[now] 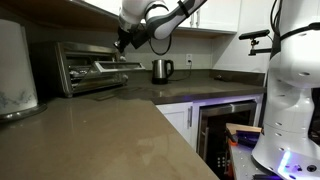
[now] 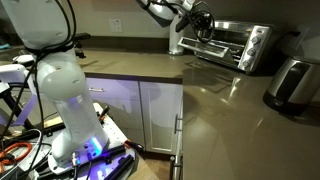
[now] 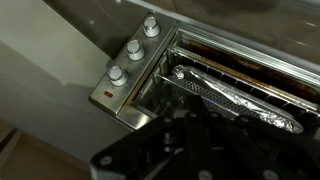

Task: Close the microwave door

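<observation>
Nearest the lens in the wrist view, the gripper [image 3: 195,150] is a dark, blurred mass across the 6 o'clock edge. Its fingers are pressed fully together and hold nothing that can be seen. Beyond it, toward 11 o'clock, three knobs [image 3: 133,48] run up the control panel [image 3: 122,85]. From the centre out to 3 o'clock the oven cavity lies bare to the camera, with its wire rack [image 3: 215,85] and a strip of foil [image 3: 255,112].

That bare cavity suggests the task is not yet finished. In an exterior view the microwave [image 1: 90,62] stands on the counter [image 1: 120,130] at about 10 o'clock. The microwave door [image 1: 100,91] appears to stick out at a slant, partly open, in front of it, with the gripper [image 1: 125,43] at the appliance's upper right. It is not at the handle edge. Lifting the flap and pushing it home looks to be all that is left.

Much is unclear. The wrist view cuts off the door and does not show whether the fingers touch anything. In both exterior views the microwave [image 2: 235,42] is small and distant, so the door's exact angle and the gap between it and the gripper cannot be told.
</observation>
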Motion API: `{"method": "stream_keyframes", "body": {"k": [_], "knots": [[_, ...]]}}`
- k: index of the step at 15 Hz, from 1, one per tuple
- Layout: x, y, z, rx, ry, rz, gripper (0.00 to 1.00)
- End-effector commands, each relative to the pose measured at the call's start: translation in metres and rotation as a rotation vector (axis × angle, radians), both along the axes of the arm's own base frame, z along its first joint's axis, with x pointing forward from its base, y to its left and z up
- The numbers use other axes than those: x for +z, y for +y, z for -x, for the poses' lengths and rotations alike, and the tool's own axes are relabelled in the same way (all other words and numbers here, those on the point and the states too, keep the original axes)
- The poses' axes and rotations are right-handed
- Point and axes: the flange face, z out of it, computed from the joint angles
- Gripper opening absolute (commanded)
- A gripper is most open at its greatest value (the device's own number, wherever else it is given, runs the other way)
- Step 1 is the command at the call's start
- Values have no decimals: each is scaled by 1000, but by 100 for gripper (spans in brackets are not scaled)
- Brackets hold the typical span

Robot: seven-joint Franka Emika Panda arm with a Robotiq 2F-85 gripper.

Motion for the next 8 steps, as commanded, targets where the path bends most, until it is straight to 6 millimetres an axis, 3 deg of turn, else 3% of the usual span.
{"method": "stream_keyframes", "body": {"k": [1, 8], "knots": [[-5, 0, -4, -44, 65, -37, 0], [-27, -3, 3, -182, 320, -178, 0]]}}
